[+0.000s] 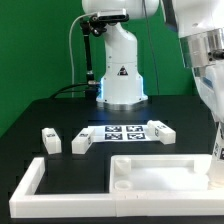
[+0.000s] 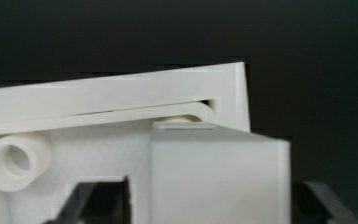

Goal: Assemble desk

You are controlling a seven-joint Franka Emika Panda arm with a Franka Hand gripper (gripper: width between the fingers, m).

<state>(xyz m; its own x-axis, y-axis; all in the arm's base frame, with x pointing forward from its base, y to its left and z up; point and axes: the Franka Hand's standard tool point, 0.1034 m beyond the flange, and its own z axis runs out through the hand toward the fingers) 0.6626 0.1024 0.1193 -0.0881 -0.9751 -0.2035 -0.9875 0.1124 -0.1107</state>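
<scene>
gripper [image 2: 208,208]: fingers flank a leg [image 2: 217,165]; I cannot tell if they grip it | tabletop panel [image 2: 105,110]: corner just beyond gripper, leg butted there, I judge for seating | spare leg [image 1: 80,143]: well apart from gripper, awaiting its turn

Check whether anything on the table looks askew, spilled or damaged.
Nothing stands out. The tabletop panel lies flat and intact by the border rail. A loose leg and a second leg rest beside the marker board. The wrist view shows a third leg at the panel's corner. No spill or breakage is visible.
</scene>
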